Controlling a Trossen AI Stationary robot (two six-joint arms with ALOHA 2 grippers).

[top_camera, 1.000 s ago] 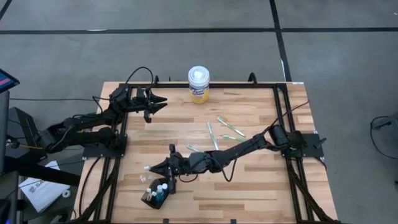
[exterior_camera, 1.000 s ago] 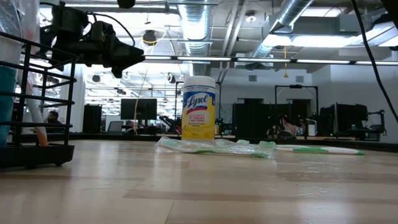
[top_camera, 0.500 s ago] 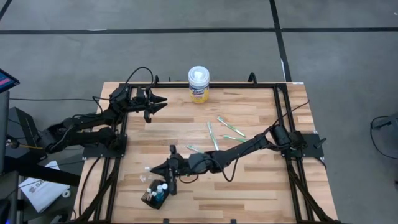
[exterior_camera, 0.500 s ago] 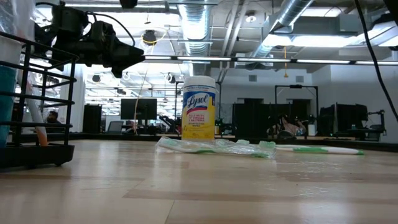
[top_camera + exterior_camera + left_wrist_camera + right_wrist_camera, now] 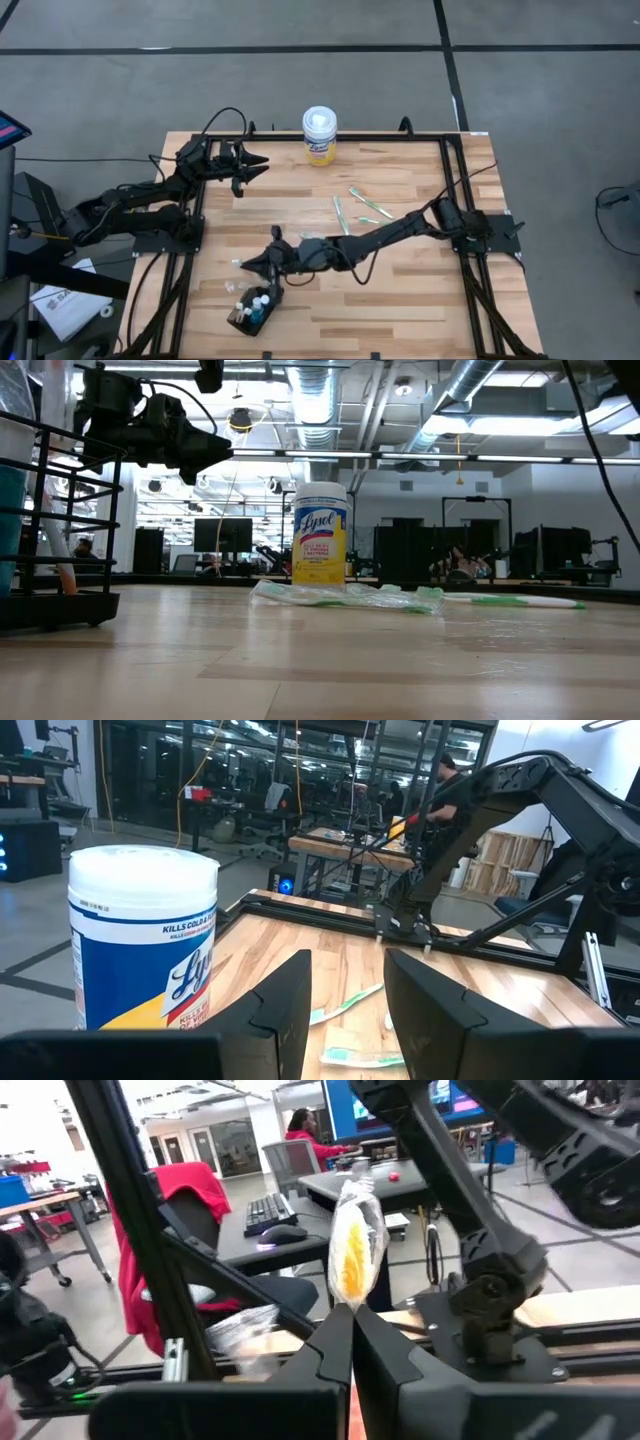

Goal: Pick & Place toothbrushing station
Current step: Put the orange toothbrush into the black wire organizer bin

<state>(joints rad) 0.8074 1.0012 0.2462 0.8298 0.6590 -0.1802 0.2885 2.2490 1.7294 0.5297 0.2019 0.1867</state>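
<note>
The toothbrushing station (image 5: 252, 312) is a small black box that stands near the table's near left edge, with small white and blue bottles in it. My right gripper (image 5: 243, 264) reaches across the table and hovers just beyond the station's far side, shut on a small yellow item in clear wrap (image 5: 350, 1245). My left gripper (image 5: 252, 162) waits open and empty at the far left, above the table; it also shows in the left wrist view (image 5: 345, 1020). My right gripper pinches the lower end of the clear wrap (image 5: 347, 1302) between its two fingertips. The yellow item stands out beyond the fingertips, lifted clear of the table.
A white-lidded, yellow-labelled wipes canister (image 5: 319, 135) stands at the far edge. Green toothbrushes, some in clear wrap (image 5: 345, 215), lie mid-table right of centre. Small white pieces (image 5: 240, 288) lie beside the station. Black frame rails (image 5: 450, 190) run along the table's sides.
My right gripper has shifted a little toward the table's far edge with the wrapped item, still shut on it.
</note>
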